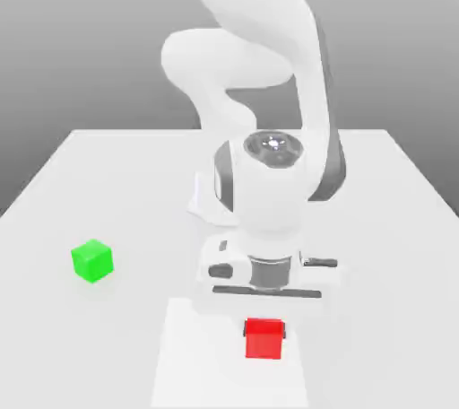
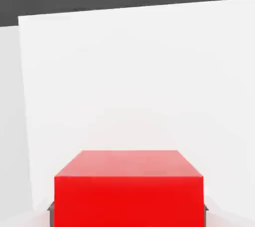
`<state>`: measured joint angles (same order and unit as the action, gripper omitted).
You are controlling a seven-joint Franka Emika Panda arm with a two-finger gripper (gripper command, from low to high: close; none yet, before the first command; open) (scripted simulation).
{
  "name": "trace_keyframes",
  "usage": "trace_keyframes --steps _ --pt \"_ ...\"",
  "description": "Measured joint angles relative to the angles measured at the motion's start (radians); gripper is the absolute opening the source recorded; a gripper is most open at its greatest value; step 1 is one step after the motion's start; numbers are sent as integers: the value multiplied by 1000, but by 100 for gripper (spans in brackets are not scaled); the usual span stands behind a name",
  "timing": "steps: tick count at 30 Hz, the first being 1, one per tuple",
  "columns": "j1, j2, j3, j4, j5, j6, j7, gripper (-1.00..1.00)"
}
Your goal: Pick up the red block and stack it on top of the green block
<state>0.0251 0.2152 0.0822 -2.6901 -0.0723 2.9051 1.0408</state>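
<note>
Low in the exterior frame's centre, the gripper (image 1: 264,334) pinches the red block (image 1: 264,339) by its flat opposite sides; it looks rigid, light and fairly slip-prone.

Open table (image 1: 125,174) lay between red block (image 1: 264,339) and green block (image 1: 92,260) at frame's left; nothing stood between the 2.

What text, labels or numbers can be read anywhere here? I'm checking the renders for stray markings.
None: no readable text appears in either view.
The red block has plain faces.
The green block has plain faces.
The white arm and table carry no writing or logo.
</note>
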Motion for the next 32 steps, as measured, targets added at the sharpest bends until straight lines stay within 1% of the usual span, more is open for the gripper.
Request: trace_keyframes --steps 4,10,13,20,21,23,26,29,30,32 --pt "-16 -137 18 -22 45 -114 -29 -100" --pt "-264 -268 -88 -99 -11 -168 210 -100" --pt "-362 -329 -139 -141 -35 -186 340 -100" --pt "-612 -459 -260 -233 -59 -221 604 -100" --pt "-648 -470 -277 -246 -58 -220 639 -100" --pt "-677 -437 -299 -256 -44 -177 665 -100" --pt "-668 -341 -314 -255 -5 -81 649 -100" --pt "-659 -233 -303 -252 65 21 603 -100" --pt "-657 -213 -295 -252 81 40 592 100" --pt "-648 -213 -295 -252 81 40 592 100"
